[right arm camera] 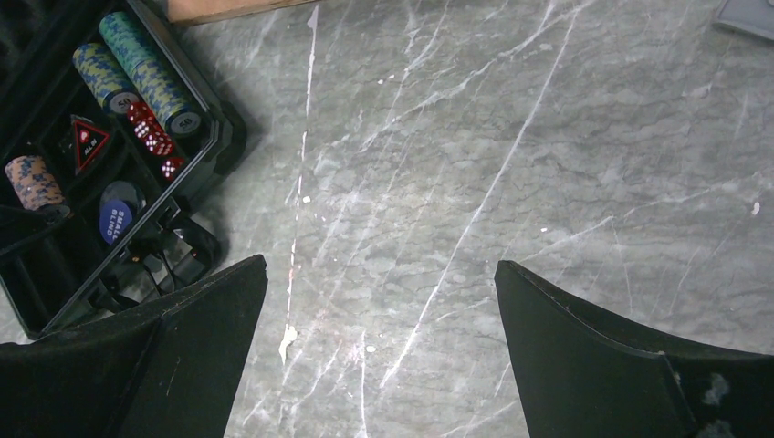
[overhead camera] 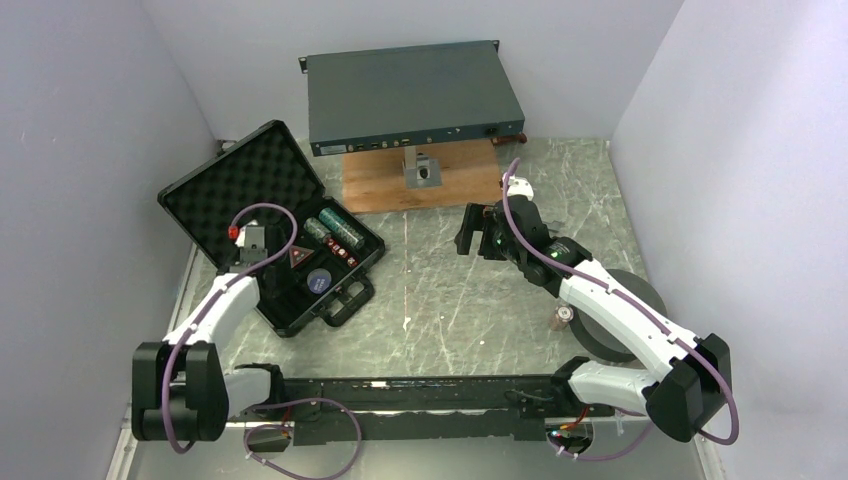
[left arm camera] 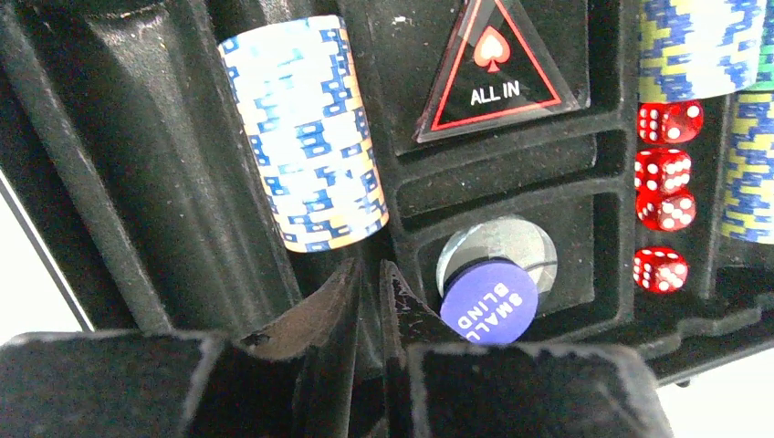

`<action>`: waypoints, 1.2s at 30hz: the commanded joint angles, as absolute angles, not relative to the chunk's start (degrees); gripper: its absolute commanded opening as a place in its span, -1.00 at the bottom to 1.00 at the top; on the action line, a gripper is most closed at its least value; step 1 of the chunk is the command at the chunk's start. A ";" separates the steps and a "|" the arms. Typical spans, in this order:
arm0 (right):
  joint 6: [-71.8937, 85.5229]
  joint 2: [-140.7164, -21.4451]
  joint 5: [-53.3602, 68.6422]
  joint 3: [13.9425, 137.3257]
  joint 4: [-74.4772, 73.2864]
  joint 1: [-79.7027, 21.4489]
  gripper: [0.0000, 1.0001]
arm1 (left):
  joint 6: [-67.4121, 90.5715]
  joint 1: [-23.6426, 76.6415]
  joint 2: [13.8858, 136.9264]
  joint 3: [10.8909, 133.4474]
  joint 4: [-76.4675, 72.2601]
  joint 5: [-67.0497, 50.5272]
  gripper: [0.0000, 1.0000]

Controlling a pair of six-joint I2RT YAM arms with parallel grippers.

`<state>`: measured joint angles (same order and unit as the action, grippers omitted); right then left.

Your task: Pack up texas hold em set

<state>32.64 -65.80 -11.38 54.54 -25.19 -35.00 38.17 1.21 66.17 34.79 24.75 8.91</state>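
The black case [overhead camera: 225, 190] lies open at the left, its egg-crate foam lid tilted back. In the left wrist view its tray holds a white-and-blue chip stack [left arm camera: 306, 132], a red "ALL IN" triangle [left arm camera: 493, 68], several red dice [left arm camera: 664, 173] and a blue "SMALL BLIND" disc [left arm camera: 488, 303]. My left gripper [left arm camera: 374, 278] hovers low over the tray between that stack and the disc, jaws almost together with nothing between them. My right gripper [right arm camera: 381, 266] is open over bare marble, right of the case [right arm camera: 214, 137]. A small chip stack [overhead camera: 563, 318] stands on the table.
A flat grey rack unit [overhead camera: 415, 95] rests on a metal stand over a wooden board [overhead camera: 385, 185] at the back. A dark round object [overhead camera: 630, 300] lies under the right arm. A black rail [overhead camera: 420, 392] runs along the near edge. Walls close in both sides.
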 commanded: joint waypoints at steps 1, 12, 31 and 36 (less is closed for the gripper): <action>32.87 -65.39 -11.89 54.54 -24.34 -34.72 0.99 | 37.30 1.19 68.19 38.40 24.28 11.96 -0.64; 32.22 -65.48 -12.04 54.33 -24.28 -34.56 0.99 | 36.50 -2.44 70.78 40.17 22.45 16.07 -0.75; 31.30 -64.61 -12.69 54.83 -26.22 -34.28 0.99 | 34.79 -3.52 71.29 40.95 19.72 14.44 -0.47; 31.28 -63.94 -12.91 55.84 -27.64 -34.26 0.99 | 33.70 -3.36 66.53 40.82 22.53 12.97 -0.10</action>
